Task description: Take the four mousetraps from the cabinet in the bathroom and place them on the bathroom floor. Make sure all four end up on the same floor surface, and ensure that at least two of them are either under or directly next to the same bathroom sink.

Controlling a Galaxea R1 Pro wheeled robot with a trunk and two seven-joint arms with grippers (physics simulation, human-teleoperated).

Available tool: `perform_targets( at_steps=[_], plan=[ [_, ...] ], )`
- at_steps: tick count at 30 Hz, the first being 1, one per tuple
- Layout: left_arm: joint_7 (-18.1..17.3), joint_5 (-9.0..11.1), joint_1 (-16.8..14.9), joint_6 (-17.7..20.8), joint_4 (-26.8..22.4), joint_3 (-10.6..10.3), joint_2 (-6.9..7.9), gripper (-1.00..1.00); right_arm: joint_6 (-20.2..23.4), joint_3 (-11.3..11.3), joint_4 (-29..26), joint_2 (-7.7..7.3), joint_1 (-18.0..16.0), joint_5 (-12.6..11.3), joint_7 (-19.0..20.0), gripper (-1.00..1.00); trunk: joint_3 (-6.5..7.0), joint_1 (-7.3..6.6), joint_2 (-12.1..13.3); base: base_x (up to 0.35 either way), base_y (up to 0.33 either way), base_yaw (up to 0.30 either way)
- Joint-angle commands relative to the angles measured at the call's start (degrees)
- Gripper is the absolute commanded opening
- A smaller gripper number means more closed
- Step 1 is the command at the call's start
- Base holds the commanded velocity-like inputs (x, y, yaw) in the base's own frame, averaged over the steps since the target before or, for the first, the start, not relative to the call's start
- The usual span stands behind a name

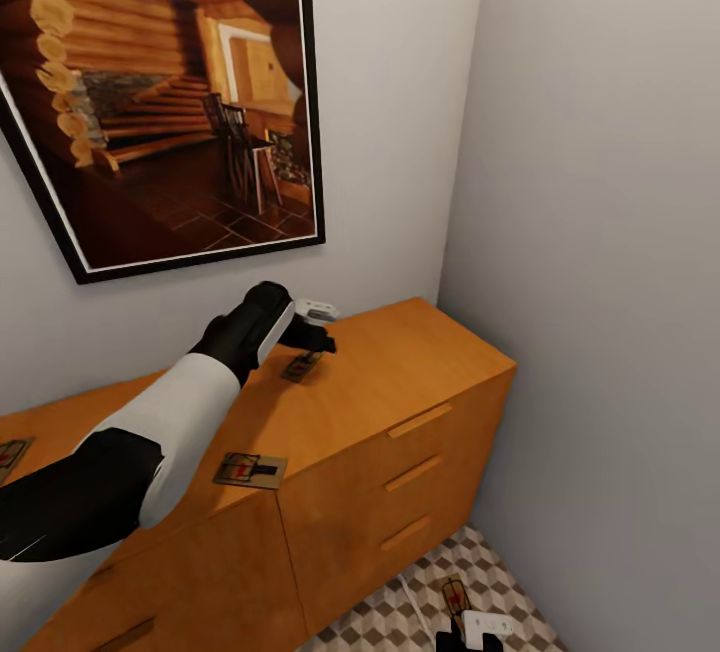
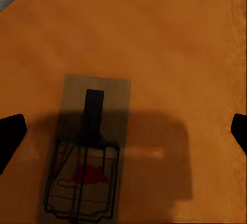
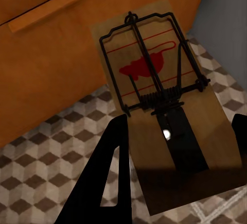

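Head view: your left arm reaching over the cabinet (image 1: 400,372) top.
Your left gripper (image 1: 318,330) hangs just above one mousetrap (image 1: 301,366); a second mousetrap (image 1: 250,470) lies near the front edge, a third (image 1: 10,454) far left, a fourth (image 1: 456,596) over the bathroom floor (image 1: 400,617); framed picture (image 1: 160,92) on wall.

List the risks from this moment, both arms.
1. The left gripper hangs open above a mousetrap that sits off-centre between its fingers; closing as is might catch only an edge.
2. The right gripper holds another mousetrap by one end, low beside the cabinet; it could tilt or slip before reaching the bathroom floor.
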Motion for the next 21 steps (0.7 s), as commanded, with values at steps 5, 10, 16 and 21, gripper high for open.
perform_targets(
  at_steps=[5,10,16,21],
  plan=[
    [-6.85,0.20,-0.02,0.08,-0.08,-0.24,2.32,1.00,-0.12,0.49,0.02,0.02,-0.03,-0.29,-0.42,-1.00,-0.06,0.00,-0.03,0.000,-0.001,0.000],
    [-8.08,0.18,-0.02,0.07,-0.08,-0.24,3.68,1.00,-0.12,0.50,0.02,0.02,-0.03,-0.29,-0.43,-1.00,-0.06,0.00,-0.03,0.000,0.000,0.000],
    [-8.26,0.18,0.04,0.07,-0.06,-0.24,3.88,1.00,-0.12,0.50,0.02,0.02,-0.03,-0.29,-0.43,-1.00,-0.06,0.00,-0.03,0.000,0.000,0.000],
    [-8.27,0.18,0.07,0.06,-0.05,-0.31,3.90,1.00,-0.12,0.52,0.02,0.02,-0.03,-0.29,-0.43,-1.00,-0.06,0.00,-0.03,0.000,0.000,0.000]
  ],
)
